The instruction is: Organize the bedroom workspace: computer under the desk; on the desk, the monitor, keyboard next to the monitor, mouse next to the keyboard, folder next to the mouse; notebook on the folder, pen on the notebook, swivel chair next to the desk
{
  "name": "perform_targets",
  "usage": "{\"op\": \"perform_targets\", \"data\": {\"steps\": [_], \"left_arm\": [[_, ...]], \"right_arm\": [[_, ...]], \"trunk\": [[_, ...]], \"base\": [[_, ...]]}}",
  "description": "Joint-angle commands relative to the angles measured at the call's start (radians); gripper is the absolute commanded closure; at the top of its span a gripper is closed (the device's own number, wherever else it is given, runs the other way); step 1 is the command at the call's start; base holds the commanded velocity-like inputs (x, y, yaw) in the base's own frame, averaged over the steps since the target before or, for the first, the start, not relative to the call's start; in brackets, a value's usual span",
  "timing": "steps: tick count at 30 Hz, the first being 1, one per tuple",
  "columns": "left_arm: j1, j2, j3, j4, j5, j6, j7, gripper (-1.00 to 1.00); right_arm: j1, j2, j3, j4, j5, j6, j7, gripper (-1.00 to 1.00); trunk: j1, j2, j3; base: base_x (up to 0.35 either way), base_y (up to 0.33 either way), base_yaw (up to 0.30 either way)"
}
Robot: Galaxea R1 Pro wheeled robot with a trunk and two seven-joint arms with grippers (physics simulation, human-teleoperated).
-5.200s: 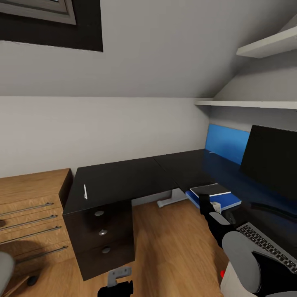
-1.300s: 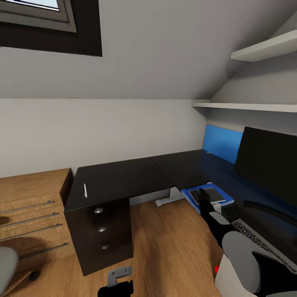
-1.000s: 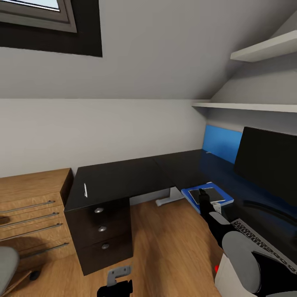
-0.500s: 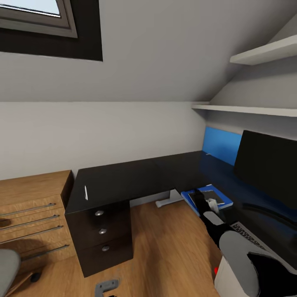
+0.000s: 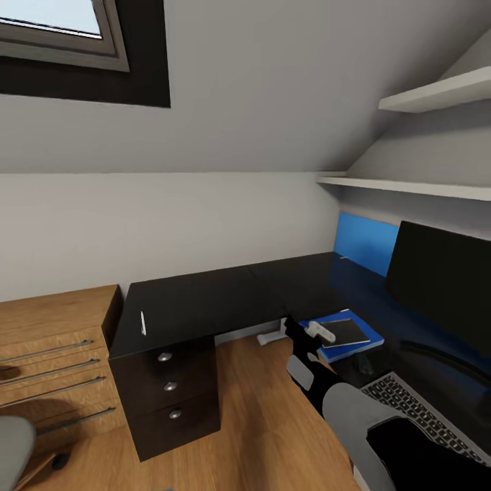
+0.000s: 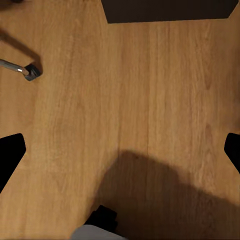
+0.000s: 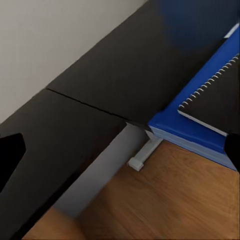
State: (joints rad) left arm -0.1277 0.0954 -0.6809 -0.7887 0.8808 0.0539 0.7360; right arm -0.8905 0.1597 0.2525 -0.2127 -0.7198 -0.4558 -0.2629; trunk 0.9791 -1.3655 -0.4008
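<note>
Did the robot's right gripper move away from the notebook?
Yes. The right gripper was over the notebook before; now it sits off its left edge, toward the pen.

This is a room in a home, set up for desk work. A sloping wall [image 5: 273,102] and a small window [image 5: 54,27] make it look like an attic room. A black corner surface [image 5: 204,300] holds a monitor [image 5: 436,279] and keyboard [image 5: 416,416]. Wooden drawers [image 5: 48,354] stand beside it, white shelves [image 5: 409,185] hang above, and the floor [image 5: 266,423] is wood.

Black right arm [image 5: 310,372]; grey shell
</note>
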Motion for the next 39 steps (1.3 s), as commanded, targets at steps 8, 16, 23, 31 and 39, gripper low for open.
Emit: {"op": "perform_targets", "data": {"steps": [8,16,23,31,39], "left_arm": [[-0.001,0.000,-0.005,0.009,0.005,-0.075,-0.002,-1.00],[-0.001,-0.001,-0.005,0.020,0.004,-0.083,-0.003,-1.00],[-0.001,0.000,-0.005,0.020,0.002,-0.084,-0.003,-1.00],[-0.001,0.000,-0.006,0.020,0.001,-0.085,-0.003,-1.00],[-0.001,0.000,-0.006,0.020,0.001,-0.085,-0.003,-1.00]], "right_arm": [[-0.001,0.003,0.028,0.003,0.038,-0.009,-0.032,-1.00],[-0.002,0.015,0.060,0.006,0.084,0.100,-0.069,-1.00],[-0.002,0.015,0.092,-0.151,0.242,0.484,-0.212,-1.00],[-0.002,0.015,0.102,-0.238,0.256,0.765,-0.231,-1.00],[0.028,0.015,0.096,-0.364,0.242,0.944,-0.366,-1.00]], "trunk": [[-0.031,0.056,0.024],[-0.061,0.112,0.049],[-0.081,0.147,0.065],[-0.081,0.147,0.065],[-0.081,0.147,0.065]], "base": [[0.000,0.000,0.000],[0.000,0.000,0.000],[0.000,0.000,0.000],[0.000,0.000,0.000],[0.000,0.000,0.000]]}}
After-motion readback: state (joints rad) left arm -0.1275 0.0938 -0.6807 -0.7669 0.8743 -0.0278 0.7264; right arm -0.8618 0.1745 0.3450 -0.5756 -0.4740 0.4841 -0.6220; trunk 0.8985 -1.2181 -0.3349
